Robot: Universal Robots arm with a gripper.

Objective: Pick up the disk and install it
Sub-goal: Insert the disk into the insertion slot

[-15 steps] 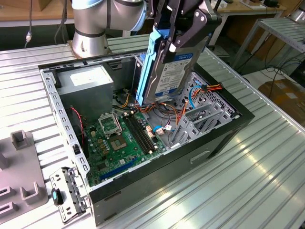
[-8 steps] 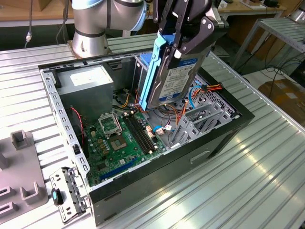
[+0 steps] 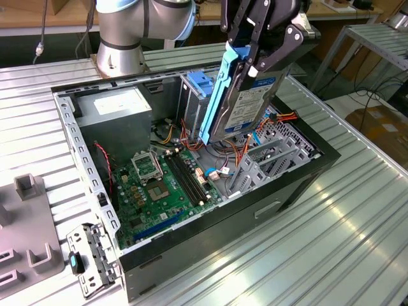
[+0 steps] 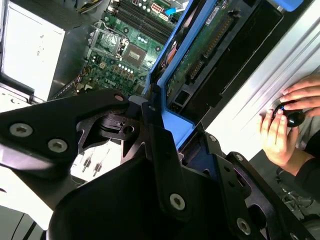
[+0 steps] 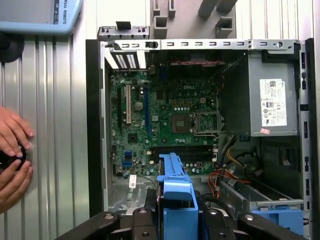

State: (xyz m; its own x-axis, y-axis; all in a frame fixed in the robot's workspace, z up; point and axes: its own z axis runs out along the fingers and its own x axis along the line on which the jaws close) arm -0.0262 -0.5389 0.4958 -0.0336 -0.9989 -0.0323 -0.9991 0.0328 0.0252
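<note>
The disk [image 3: 247, 102], black and silver with a white-and-blue label and blue side rails, hangs on edge and slightly tilted above the open computer case [image 3: 88, 167]. My gripper [image 3: 262, 52] is shut on its upper end. The disk's lower end sits just above the cables and grey drive bays [image 3: 271, 156] at the exterior view's right side of the case. In the second wrist view the gripper [image 4: 172, 137] clamps the disk [image 4: 210, 47], whose green circuit board side shows. In the first wrist view a blue rail of the disk [image 5: 175, 182] sticks out from the gripper [image 5: 177, 220] over the motherboard [image 5: 170, 120].
Inside the case are a grey power supply box [image 3: 115, 111], a metal cage with a blue top [image 3: 194, 86] and a green motherboard [image 3: 159, 185]. A grey fixture [image 3: 29, 223] and a metal bracket [image 3: 89, 255] lie beside the case. A person's hands [image 5: 12, 155] rest on the table.
</note>
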